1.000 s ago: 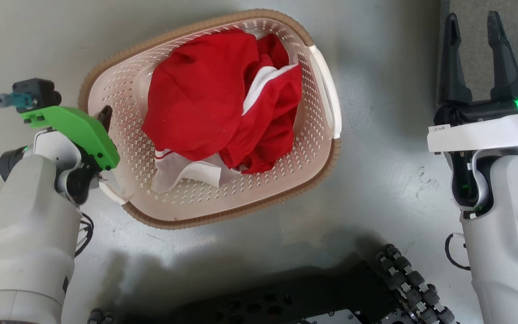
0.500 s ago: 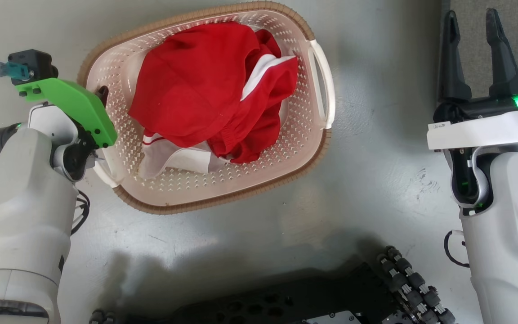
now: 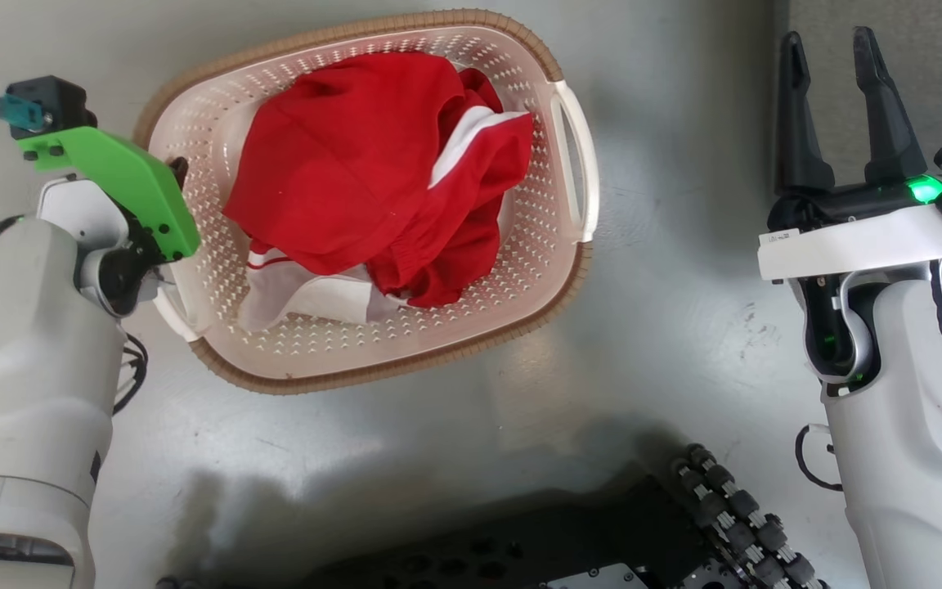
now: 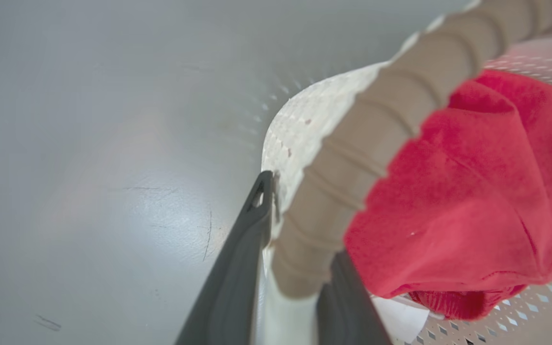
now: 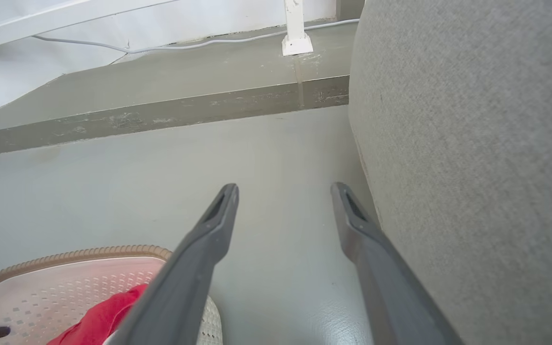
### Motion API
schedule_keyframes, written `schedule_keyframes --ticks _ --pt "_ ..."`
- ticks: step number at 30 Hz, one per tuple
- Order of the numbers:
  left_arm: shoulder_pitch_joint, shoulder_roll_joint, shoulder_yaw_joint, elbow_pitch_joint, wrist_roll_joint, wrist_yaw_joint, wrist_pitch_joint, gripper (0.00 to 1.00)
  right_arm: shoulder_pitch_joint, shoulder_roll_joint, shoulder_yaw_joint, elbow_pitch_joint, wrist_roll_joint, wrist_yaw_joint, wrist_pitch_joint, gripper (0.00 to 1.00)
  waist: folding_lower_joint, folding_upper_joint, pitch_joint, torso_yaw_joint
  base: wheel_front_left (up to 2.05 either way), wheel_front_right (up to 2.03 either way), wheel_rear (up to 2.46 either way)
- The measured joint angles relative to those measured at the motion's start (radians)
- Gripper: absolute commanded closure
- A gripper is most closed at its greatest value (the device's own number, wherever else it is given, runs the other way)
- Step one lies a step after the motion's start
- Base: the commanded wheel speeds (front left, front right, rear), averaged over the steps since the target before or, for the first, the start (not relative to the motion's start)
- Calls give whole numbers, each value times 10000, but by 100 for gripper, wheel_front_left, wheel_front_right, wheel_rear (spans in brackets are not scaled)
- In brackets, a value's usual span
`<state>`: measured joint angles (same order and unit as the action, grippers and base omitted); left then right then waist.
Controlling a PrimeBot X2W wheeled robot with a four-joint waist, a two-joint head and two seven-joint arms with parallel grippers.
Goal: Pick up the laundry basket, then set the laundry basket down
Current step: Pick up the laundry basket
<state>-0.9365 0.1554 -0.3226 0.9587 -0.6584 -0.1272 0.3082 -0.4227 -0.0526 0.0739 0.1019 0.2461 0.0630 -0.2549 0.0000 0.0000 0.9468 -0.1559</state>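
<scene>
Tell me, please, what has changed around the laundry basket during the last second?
The left pincer, shut on the rim of the laundry basket, carried it a little toward the robot's left and away from its body. The red clothes rode along inside. The right pincer stayed open, apart from the basket. The head camera also shifted slightly at the end.

laundry basket (image 3: 373, 350): perforated matt plastic, ribbed woven-look rim | clothes (image 3: 340, 164): soft red cloth | floor (image 3: 667, 343): smooth, faint sheen
</scene>
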Motion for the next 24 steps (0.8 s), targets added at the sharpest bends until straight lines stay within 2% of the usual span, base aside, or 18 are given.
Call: schedule_keyframes --ticks 9,10,11,16,24 --pt "-75 61 -305 0 -157 0 301 100 -3 27 -35 17 109 -2 0 0 0 0 2 -256 0 0 0" --pt "-76 86 -307 2 -165 0 309 45 -4 27 -35 17 109 -2 0 0 0 0 3 -269 0 0 0" --pt "-76 107 -314 -10 -165 -4 286 0 -4 29 -33 17 109 -2 0 0 0 0 5 -278 0 0 0" --pt "-151 113 -387 -100 -176 -17 105 0 -4 29 -31 15 123 -4 0 0 0 0 16 -270 0 0 0" --pt "-166 63 -759 -545 -167 -17 -894 0 -5 33 -186 132 176 -17 0 0 0 0 -187 -91 0 0 0"
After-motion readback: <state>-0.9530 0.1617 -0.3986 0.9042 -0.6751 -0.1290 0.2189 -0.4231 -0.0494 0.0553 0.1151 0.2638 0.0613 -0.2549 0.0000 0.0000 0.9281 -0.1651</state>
